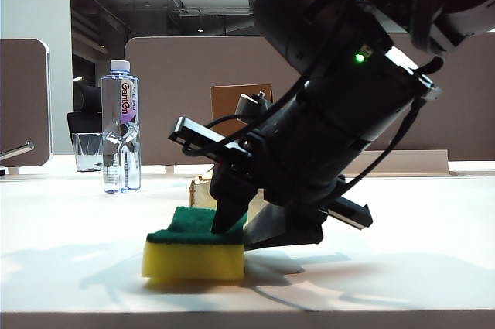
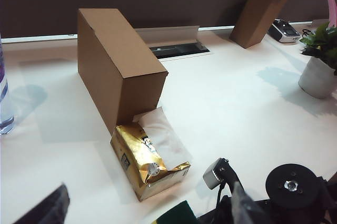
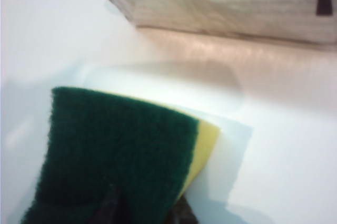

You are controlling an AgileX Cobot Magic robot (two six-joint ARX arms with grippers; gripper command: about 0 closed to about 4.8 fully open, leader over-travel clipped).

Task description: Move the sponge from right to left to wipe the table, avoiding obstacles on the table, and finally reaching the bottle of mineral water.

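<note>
Only our left wrist view shows the gold tissue pack [image 2: 149,161] against the box [image 2: 119,66]; outside, the bottle [image 1: 121,125] reads "Ganten". Right gripper [image 1: 244,224] touches the sponge [image 1: 196,245] mid-table, grip unclear; left gripper's state too.

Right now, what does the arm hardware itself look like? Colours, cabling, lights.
The right arm is all matte black: a fat cylindrical wrist housing, loose black cables looped along it, a lit green status LED, and a flat black bracket sticking out sideways. Its tool ends in dark wedge-shaped fingers. In the left wrist view, the left tool shows only as two dark, blurred fingertips.
</note>
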